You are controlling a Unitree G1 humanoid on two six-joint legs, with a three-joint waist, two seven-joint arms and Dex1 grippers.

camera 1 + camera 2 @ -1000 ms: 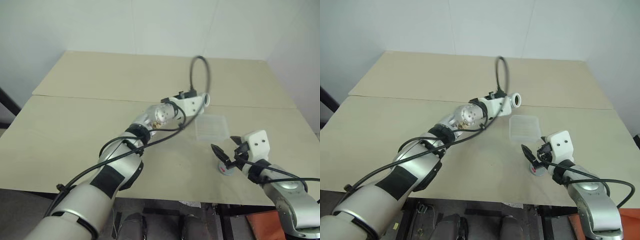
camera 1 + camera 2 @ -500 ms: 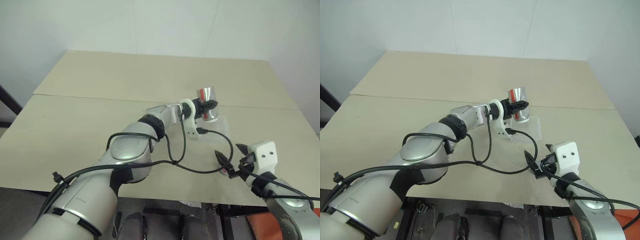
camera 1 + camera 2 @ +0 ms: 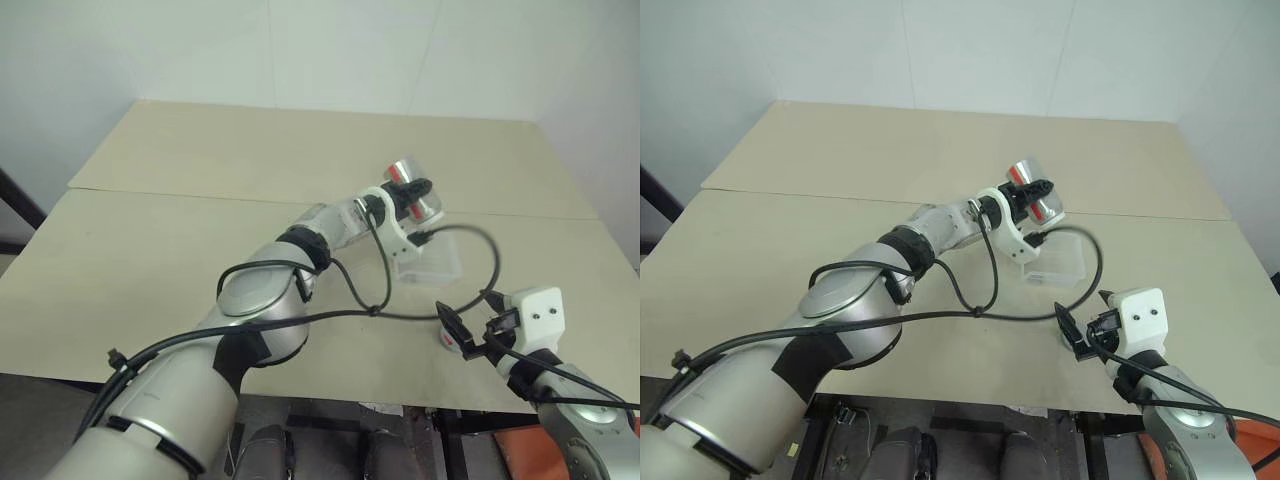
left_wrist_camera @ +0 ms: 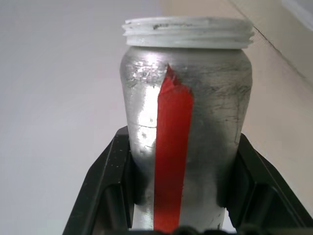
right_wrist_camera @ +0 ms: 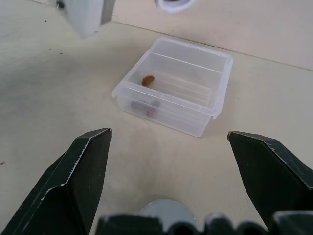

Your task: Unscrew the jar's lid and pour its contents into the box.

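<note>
Head views: left gripper (image 3: 412, 196) pinches the jar (image 3: 410, 183) mid-body, tipped above the box (image 3: 430, 258); right gripper (image 3: 468, 335) low, near the lid (image 3: 452, 341) on the table (image 3: 150, 250).

Left wrist: jar open-mouthed, fingers (image 4: 110, 181) on both sides — looks rigid, smooth, light; grip on the waist seems best.

Right wrist: fingers (image 5: 78, 171) spread wide, empty; a brown bit (image 5: 148, 79) lies in the box.

Beige table (image 3: 180, 240), white walls (image 3: 300, 50)
</note>
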